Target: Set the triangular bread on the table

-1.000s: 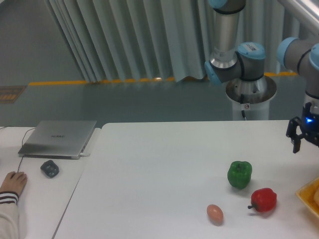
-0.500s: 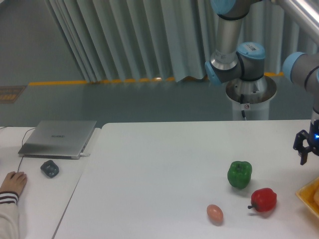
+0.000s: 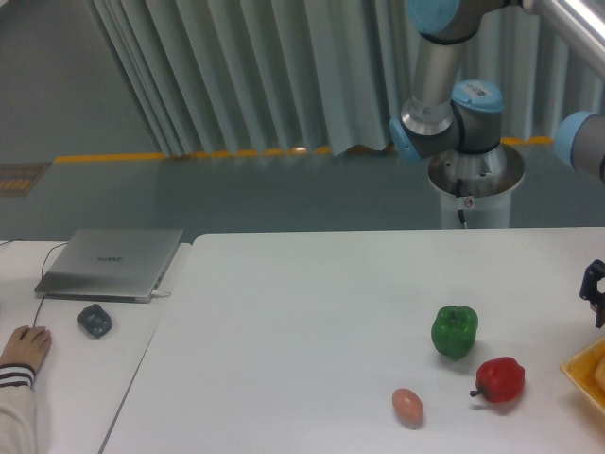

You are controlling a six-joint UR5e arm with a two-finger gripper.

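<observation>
Right, nearest me on the white counter (image 3: 312, 312): a small pinkish-brown egg (image 3: 407, 406) near the front edge, and just right of it a red bell pepper (image 3: 500, 379), stem pointing left. Slightly behind and between them stands a green bell pepper (image 3: 455, 330), apart from both. At the far right edge a yellow tray (image 3: 582, 373) pokes into view, cut off by the frame; a bit of golden-orange inside it at the very border looks like the triangular bread (image 3: 600, 375), but I see too little of it to be sure of shape or how it lies. Above the tray, also cropped at the right edge, my claw (image 3: 596, 295) hangs over the counter, dark, only a sliver showing; I cannot tell whether its jaws are wide or narrow, and it holds nothing I can see.

Left side: a person's hand (image 3: 25, 347) with a striped cuff rests on the smaller white desk (image 3: 71, 378), a dark mouse-like object (image 3: 95, 320) just beyond it, then a closed grey laptop (image 3: 112, 263). Farther back, the arm's base and blue-capped joints (image 3: 454, 109), then grey curtains (image 3: 246, 76).
</observation>
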